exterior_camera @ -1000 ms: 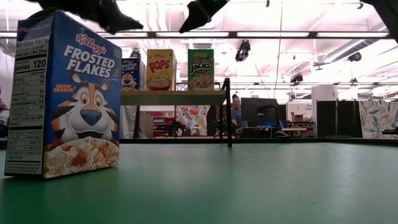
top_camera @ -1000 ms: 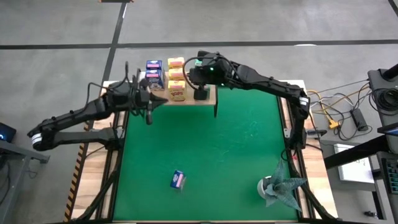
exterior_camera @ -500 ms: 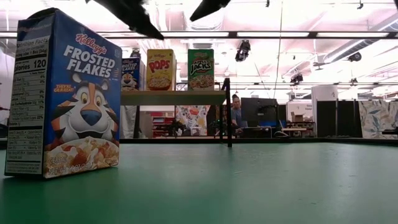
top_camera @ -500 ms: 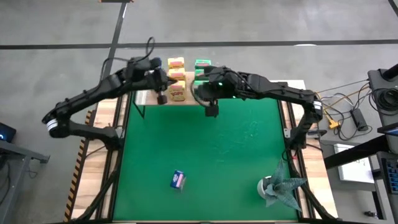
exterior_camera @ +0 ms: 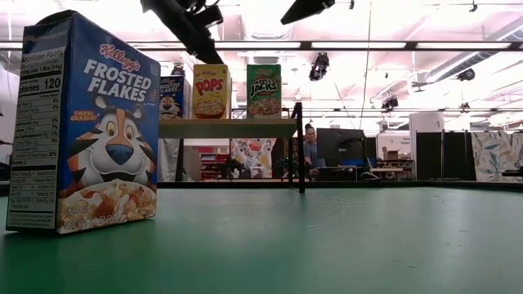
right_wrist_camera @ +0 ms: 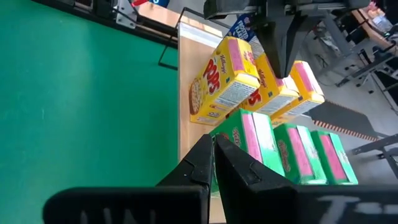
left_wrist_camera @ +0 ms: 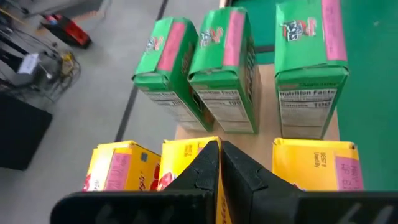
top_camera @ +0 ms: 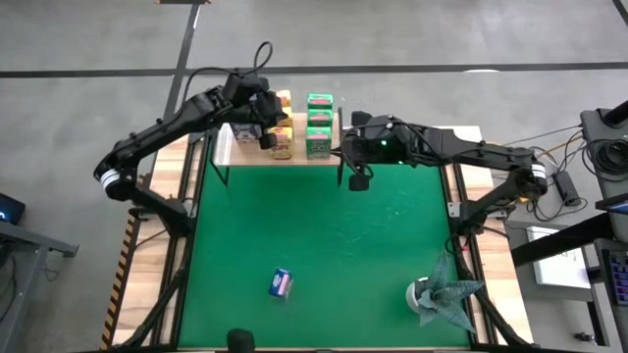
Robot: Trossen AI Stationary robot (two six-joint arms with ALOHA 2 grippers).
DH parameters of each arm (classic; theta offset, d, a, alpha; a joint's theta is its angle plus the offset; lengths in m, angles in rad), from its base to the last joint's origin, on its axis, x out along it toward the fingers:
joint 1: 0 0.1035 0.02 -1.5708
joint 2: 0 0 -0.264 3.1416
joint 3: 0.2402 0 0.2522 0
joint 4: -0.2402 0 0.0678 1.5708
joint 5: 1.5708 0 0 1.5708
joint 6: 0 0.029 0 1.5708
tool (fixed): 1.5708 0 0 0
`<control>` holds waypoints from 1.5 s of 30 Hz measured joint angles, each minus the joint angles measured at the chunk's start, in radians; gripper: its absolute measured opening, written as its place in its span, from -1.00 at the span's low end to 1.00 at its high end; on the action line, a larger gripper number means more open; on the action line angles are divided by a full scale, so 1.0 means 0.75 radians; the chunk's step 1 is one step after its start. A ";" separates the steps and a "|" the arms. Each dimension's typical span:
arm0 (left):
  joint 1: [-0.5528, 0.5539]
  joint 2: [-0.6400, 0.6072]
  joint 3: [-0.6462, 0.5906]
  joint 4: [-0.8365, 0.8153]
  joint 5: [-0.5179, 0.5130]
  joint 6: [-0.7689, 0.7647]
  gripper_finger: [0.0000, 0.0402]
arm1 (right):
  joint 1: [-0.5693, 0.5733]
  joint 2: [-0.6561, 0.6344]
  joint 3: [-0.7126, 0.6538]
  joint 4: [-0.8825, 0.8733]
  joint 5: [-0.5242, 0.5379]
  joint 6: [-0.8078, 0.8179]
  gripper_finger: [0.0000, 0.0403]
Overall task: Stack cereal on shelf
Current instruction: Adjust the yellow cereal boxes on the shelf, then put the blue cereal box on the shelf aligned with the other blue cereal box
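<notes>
Last loose item: small blue printed-card cereal box [top_camera: 281, 283], standing alone on the big green mat [top_camera: 324, 245], near edge of the desk, well apart from everything else. Low view shows it upright, tiger label facing the camera [exterior_camera: 86, 122].

Handling guess: light, hollow thin card, so stiff along the edges, soft in the middle of the broad faces. Glossy print, probably a bit slippery. Tips easily. I'd pinch across the two narrow sides, upper half, moderate force so the panels don't buckle.

Light natural-wood shelf board on thin black posts [top_camera: 324, 155] sits at the far edge. On it: three green boxes [top_camera: 318, 126] in a row, yellow boxes [top_camera: 283, 137] beside them, blue ones mostly hidden under the left arm.

Left gripper [top_camera: 267, 139] hangs over the yellow row, jaws closed, empty per left wrist view [left_wrist_camera: 217, 165]. Right gripper [top_camera: 359, 181] just off the shelf's right end over the mat, jaws closed, holding nothing [right_wrist_camera: 211, 152].

Either arm has a long reach to that blue box.
</notes>
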 joint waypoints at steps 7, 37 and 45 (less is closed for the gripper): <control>0.013 0.049 0.064 -0.106 -0.002 0.012 -1.00 | 0.000 -0.070 -0.115 0.071 0.000 0.009 -0.96; 0.029 -0.056 0.066 -0.151 0.016 -0.017 -1.00 | 0.000 -0.054 -0.120 0.067 0.001 0.009 -0.96; -0.096 -0.145 0.034 -0.191 0.245 -0.233 -1.00 | 0.019 -0.059 -0.163 0.069 0.002 0.035 -0.96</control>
